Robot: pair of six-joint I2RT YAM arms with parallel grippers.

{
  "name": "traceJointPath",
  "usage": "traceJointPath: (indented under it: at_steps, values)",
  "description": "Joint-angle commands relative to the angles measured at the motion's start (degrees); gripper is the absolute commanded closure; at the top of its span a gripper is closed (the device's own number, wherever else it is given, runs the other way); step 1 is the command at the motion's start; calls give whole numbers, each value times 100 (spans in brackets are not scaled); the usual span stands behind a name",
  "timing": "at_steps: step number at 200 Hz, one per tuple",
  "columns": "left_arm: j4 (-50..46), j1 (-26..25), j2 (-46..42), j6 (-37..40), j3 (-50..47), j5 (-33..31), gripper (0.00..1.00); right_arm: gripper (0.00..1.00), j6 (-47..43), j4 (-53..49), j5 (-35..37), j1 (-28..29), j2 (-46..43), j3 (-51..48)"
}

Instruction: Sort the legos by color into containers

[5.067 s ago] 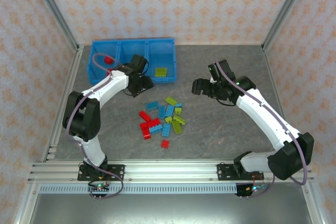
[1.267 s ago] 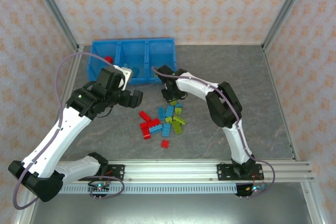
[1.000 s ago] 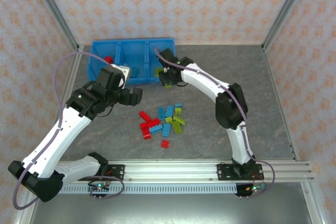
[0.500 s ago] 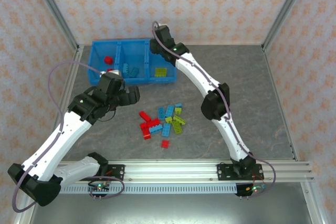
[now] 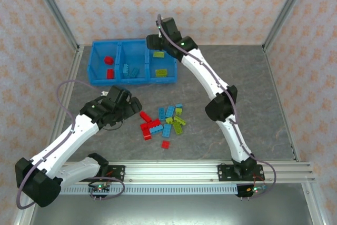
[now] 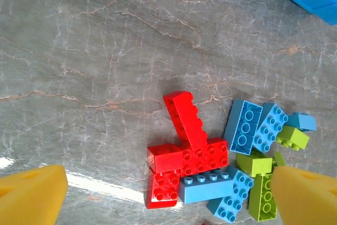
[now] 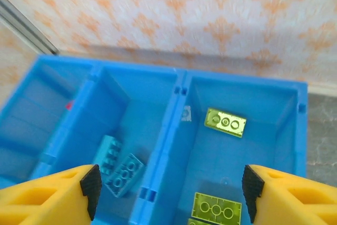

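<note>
Hovering over the legos [image 6: 243,127] piled lower right in my left wrist view, my left gripper [image 6: 168,196] is spread wide, empty. They look light, rigid and slick; I'd pinch the red brick [image 6: 185,122] across its long flat sides. My right gripper [image 7: 171,196] hangs agape, empty, above the containers [image 7: 176,106], upper centre of the top view.

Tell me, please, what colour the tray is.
The tray is bright blue, clearest in the right wrist view.

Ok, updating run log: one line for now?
left jaws open, above loose legos | right jaws open, above right compartment | lime legos inside
</note>
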Motion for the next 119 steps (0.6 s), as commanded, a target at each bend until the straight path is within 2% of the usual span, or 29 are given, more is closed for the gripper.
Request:
traceJointPath:
  at_steps: [1, 10, 26, 41, 80, 119]
  values:
    - [456, -202, 1126, -332, -103, 626, 1, 16, 82, -783, -429, -84, -2850, -3419]
    - [660, -252, 1331, -351, -67, 605, 1, 10, 198, -469, -332, -94, -3539, -4404]
    - [1039, -274, 1731, -415, 17, 634, 1, 0, 391, -179, -96, -115, -4369, -5603]
    - [1251, -303, 2186, -412, 187, 659, 2, 1, 509, -184, 74, -148, -4922, -6363]
    - [1166, -337, 3050, -366, 736, 379, 12, 1, 554, -702, 103, -196, -5684, -7168]
    - [1317, -336, 3507, -410, 821, 372, 34, 1, 639, -920, -23, -199, -6140, -7596]
